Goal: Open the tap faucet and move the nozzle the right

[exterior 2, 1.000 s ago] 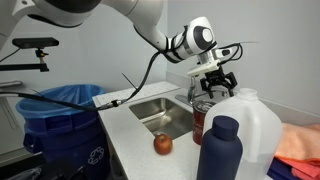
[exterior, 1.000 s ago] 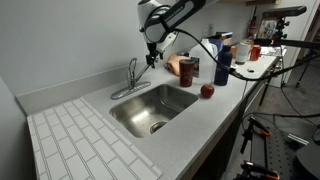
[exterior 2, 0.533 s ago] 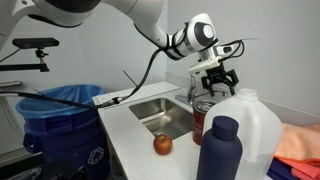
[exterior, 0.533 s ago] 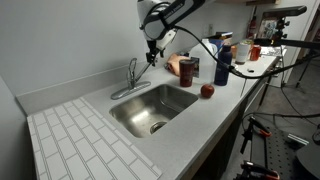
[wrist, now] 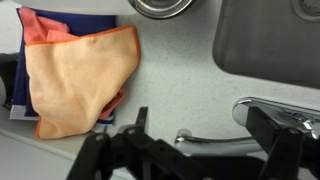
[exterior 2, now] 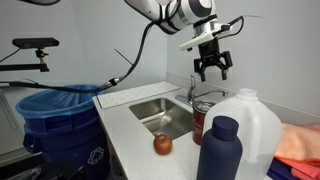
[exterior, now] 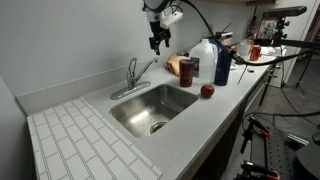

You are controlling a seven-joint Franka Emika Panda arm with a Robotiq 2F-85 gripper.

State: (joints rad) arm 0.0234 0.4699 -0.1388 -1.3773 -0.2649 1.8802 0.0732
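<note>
Pincer [exterior: 156, 44] abv tap faucet [exterior: 131, 78], apart

The tap faucet [exterior: 131, 78] stood on the counter [exterior: 222, 100] just behind the sink [exterior: 150, 110], at the middle of its back rim. My gripper [exterior: 157, 41] hung a little above the tap. Beyond one end of the sink lay an apple [exterior: 207, 91] near the counter's front edge. Behind the apple stood a can [exterior: 188, 68] with a cloth [exterior: 175, 64] beside it, and farther from the sink a bottle [exterior: 222, 64] and a jug [exterior: 205, 50]. At the sink's opposite end lay a tiled drainboard [exterior: 75, 140]. A bin [exterior 2: 55, 110] stood on the floor past the sink.
</note>
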